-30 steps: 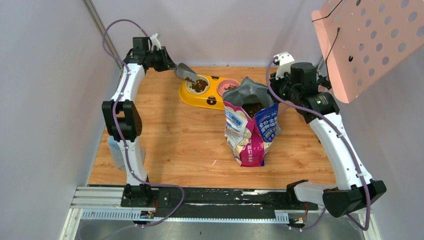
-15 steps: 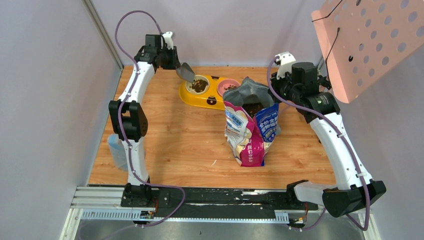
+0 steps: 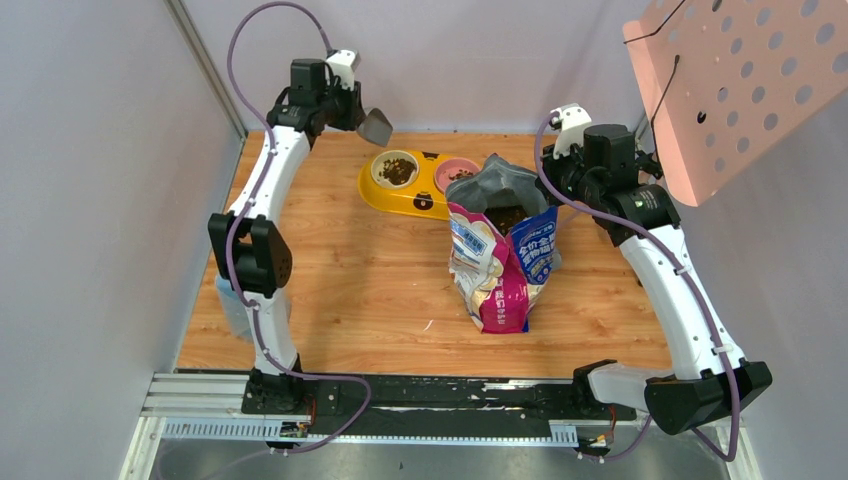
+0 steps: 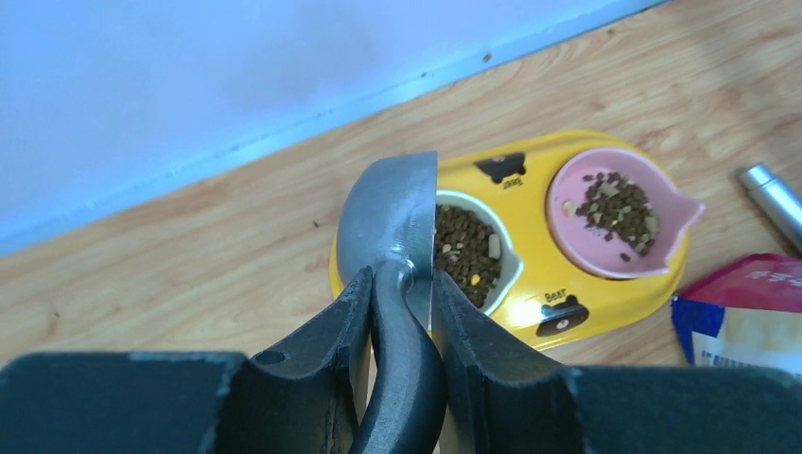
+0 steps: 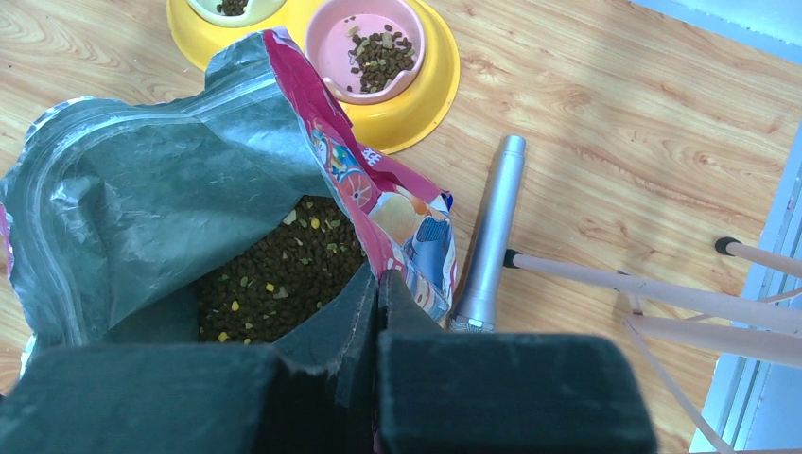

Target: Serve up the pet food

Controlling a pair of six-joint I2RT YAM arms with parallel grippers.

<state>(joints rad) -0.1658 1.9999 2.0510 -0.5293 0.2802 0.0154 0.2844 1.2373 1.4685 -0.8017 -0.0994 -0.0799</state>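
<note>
My left gripper (image 3: 352,108) (image 4: 401,293) is shut on the handle of the grey metal scoop (image 3: 376,127) (image 4: 390,222), held above and behind the yellow double feeder (image 3: 412,196) (image 4: 530,288). Pet food (image 4: 465,251) fills its white bowl (image 3: 395,169), and some lies in the pink bowl (image 3: 459,172) (image 4: 605,203) (image 5: 374,52). My right gripper (image 3: 560,170) (image 5: 378,284) is shut on the rim of the printed bag (image 3: 500,265) (image 5: 374,203), holding it open. More pet food (image 5: 279,274) lies inside the bag.
A silver cylinder (image 5: 492,232) lies on the wooden table (image 3: 350,280) right of the bag. Thin white rods (image 5: 662,293) lie beyond it. A pink perforated panel (image 3: 735,80) hangs at the upper right. Walls close the left and back sides.
My left gripper has lifted the scoop up and back from the white bowl, toward the rear wall, and turned it. The right arm and bag have not moved.
</note>
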